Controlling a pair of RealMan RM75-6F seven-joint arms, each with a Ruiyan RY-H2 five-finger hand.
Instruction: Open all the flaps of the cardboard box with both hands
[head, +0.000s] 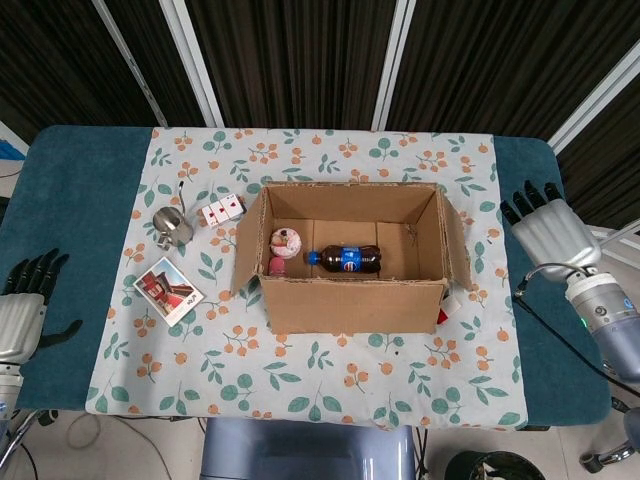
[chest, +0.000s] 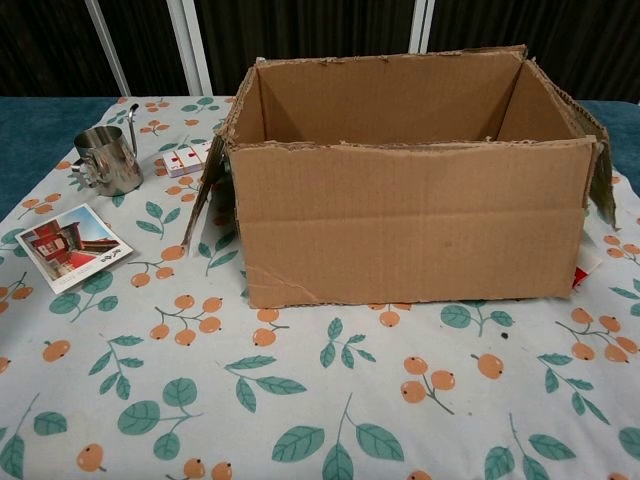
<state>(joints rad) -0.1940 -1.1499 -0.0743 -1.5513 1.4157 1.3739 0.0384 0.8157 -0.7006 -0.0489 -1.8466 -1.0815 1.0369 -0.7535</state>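
The cardboard box (head: 345, 295) (chest: 410, 220) stands mid-table with its top open. Its right flap (head: 458, 240) (chest: 600, 165) hangs folded down outside the right wall, and its left flap (head: 243, 245) (chest: 205, 190) hangs down the left side. Inside lie a cola bottle (head: 343, 257) and a small pink toy (head: 285, 243). My right hand (head: 545, 225) hovers over the blue table edge to the right of the box, fingers spread, holding nothing. At the far left edge, my left hand (head: 22, 300) is also open and away from the box. Neither hand shows in the chest view.
A metal cup (head: 172, 227) (chest: 105, 158), a playing-card pack (head: 222, 209) (chest: 187, 158) and a photo card (head: 167, 290) (chest: 72, 245) lie left of the box. A small red-and-white item (head: 447, 307) (chest: 585, 262) peeks from under the box's right side.
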